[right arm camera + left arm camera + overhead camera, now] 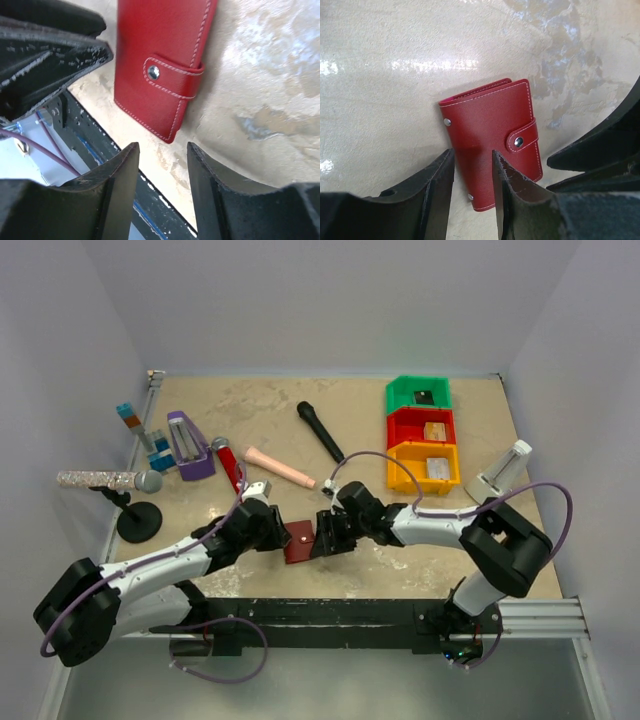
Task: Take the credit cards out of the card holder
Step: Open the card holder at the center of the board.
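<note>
on a mottled beige table (pixel 260 410) walled in pale grey, the top view shows the closed red card holder (pixel 298 542) lying near the front edge, with the left gripper (pixel 284 534) and right gripper (pixel 321 540) low on either side of it. from the left wrist, the card holder (pixel 492 135) lies flat with its tab snapped, its near edge showing between that gripper's parted fingers (pixel 437 190). from the right wrist, the fingers (pixel 215 190) stand apart just short of the card holder's (pixel 155 45) corner, beside the table's edge.
</note>
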{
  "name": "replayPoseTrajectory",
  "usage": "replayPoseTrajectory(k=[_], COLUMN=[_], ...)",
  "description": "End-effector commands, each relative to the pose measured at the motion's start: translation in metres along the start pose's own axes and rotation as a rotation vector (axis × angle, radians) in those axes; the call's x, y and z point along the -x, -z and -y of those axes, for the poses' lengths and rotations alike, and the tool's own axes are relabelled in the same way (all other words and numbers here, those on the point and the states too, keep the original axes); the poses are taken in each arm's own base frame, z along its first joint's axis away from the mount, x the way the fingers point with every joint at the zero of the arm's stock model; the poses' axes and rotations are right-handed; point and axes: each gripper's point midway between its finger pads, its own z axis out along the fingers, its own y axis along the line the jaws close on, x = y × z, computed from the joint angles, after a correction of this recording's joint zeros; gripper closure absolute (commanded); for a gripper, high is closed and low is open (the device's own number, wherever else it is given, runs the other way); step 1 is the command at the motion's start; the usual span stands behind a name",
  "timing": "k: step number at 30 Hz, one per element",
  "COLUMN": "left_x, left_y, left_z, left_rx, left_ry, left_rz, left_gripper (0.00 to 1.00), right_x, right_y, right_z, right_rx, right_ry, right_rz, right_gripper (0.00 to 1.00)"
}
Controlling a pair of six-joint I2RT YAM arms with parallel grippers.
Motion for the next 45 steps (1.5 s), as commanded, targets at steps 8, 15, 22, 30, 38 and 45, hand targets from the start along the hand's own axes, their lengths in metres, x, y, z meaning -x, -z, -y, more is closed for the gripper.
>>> replayPoseTrajectory(k=[8,15,22,30,38,45], left_x=[-0.011,-0.018,-0.021,-0.024,-0.025,-0.017], left_y=[-0.003,-0.007,-0.011,-0.011,-0.009,0.002], left_z=[-0.008,-0.009,-0.007,-0.009,-0.01,-0.016], left_rx=[-0.008,-0.014,-0.037,-0.039,-0.045,-0.02], left_ry=[0.025,0.027,0.033,0.041,0.053,0.076], left_rz=[-0.01,-0.034,-0.034,-0.037,-0.031,0.016], left_gripper=[0.6,0.6,0.6,0.61,0.61,0.59], right_x=[0.022,0.024,0.023,0.022,0.02,0.02], right_y=[-0.014,-0.018,-0.019,-0.021,-0.025,-0.011], right_z=[-0.022,-0.027,-0.03,-0.028,-0.025,-0.023], right_rx=[0.087,0.118,0.143,0.152,0.163,0.18], right_ry=[-0.033,-0.04,-0.042,-0.055,-0.083,-0.077], right_rz=[0.012,0.003,0.004,0.0,-0.014,0.024], right_gripper=[0.57,0.63,0.72,0.84,1.0,1.0])
